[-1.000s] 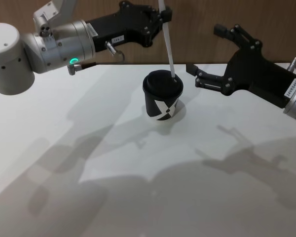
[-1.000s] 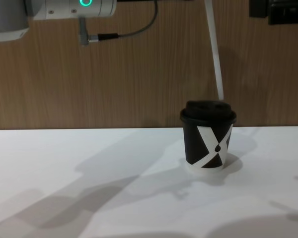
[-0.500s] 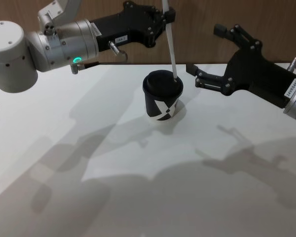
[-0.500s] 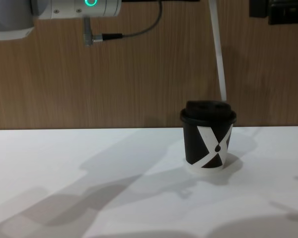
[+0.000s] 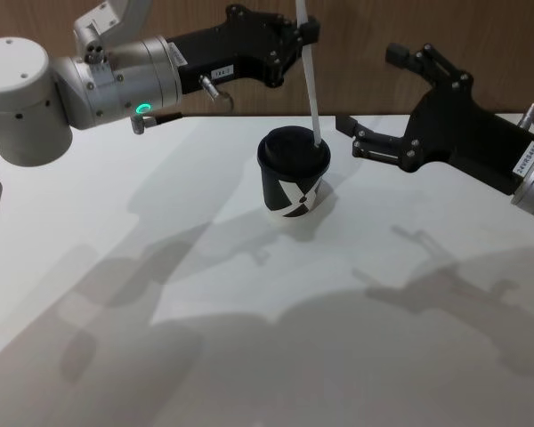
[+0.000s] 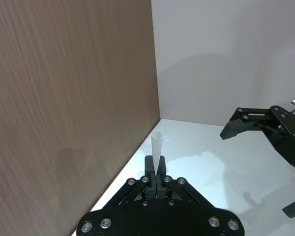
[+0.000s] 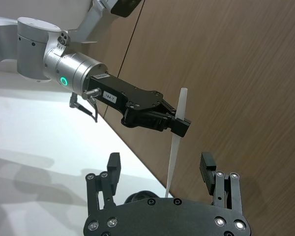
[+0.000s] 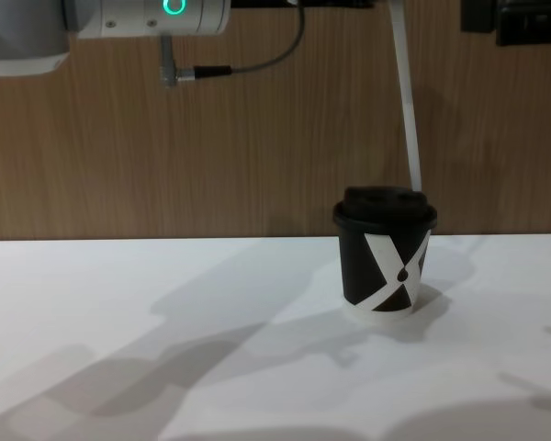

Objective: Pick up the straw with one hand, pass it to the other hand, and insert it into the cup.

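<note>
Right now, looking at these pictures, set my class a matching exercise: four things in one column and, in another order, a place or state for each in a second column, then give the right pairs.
Things:
1. straw
2. cup
3. left gripper
4. right gripper

Places or states:
A. open, holding nothing, to the right of the cup
B. standing on the white table, black lid on
C. shut on the upper part of the straw
D. nearly upright, lower end at the cup's lid

Pairs: 1-D, 2-B, 3-C, 4-A
</note>
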